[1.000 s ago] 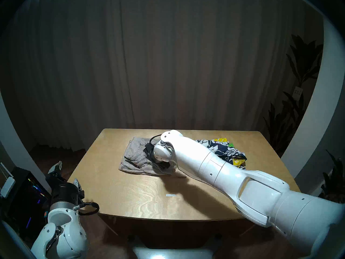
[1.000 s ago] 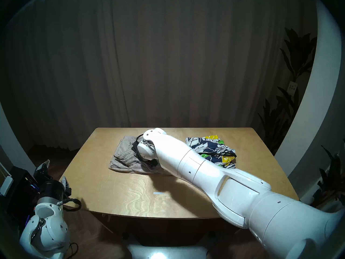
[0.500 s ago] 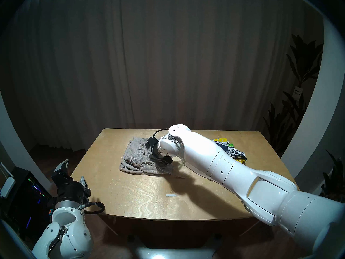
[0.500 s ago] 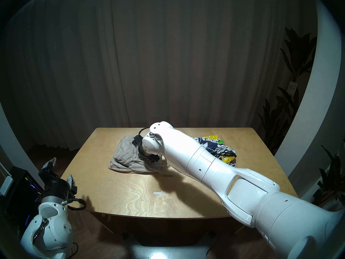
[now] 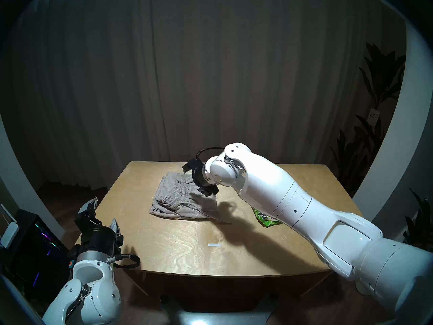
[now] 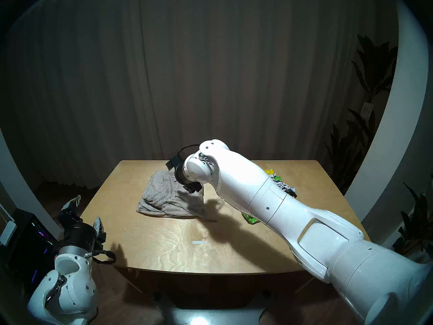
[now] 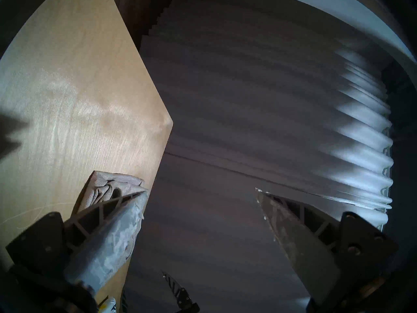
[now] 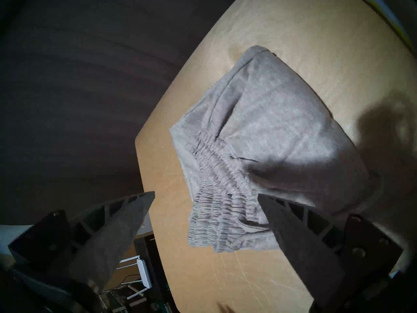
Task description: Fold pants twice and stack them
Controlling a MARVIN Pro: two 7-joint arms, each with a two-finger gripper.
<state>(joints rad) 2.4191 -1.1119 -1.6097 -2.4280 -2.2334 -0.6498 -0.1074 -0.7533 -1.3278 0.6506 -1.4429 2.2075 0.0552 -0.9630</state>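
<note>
Dark pleated curtains (image 5: 210, 83) hang behind a light plywood worktop (image 5: 178, 247) with a wavy grain and a small white strip of tape (image 5: 214, 245) near its middle. Leafy plants (image 5: 375, 111) stand in shadow at the room's right side.

On the far left part of the worktop lies a pair of folded light grey-beige knit pants (image 5: 178, 200) with a gathered elastic waistband (image 8: 216, 192) facing up. They rest flat in a compact bundle, one corner reaching toward the worktop's middle.

The right tool (image 8: 206, 217) hangs in the air above the right edge of these pants, tilted downward; its two dark fingers (image 8: 126, 226) stand wide apart with nothing between them, and no cloth touches them. Its shadow falls across the pants and the wood beside them.

The navy, white, green and yellow floral shorts (image 6: 284, 186) lie on the right part of the worktop, mostly hidden behind the white right arm (image 5: 293, 200); only small bright patches show above and below it.

The left tool (image 5: 103, 214) sits at the worktop's near left corner, pointing roughly level, its pale taped fingers (image 7: 117, 238) spread wide and empty.
</note>
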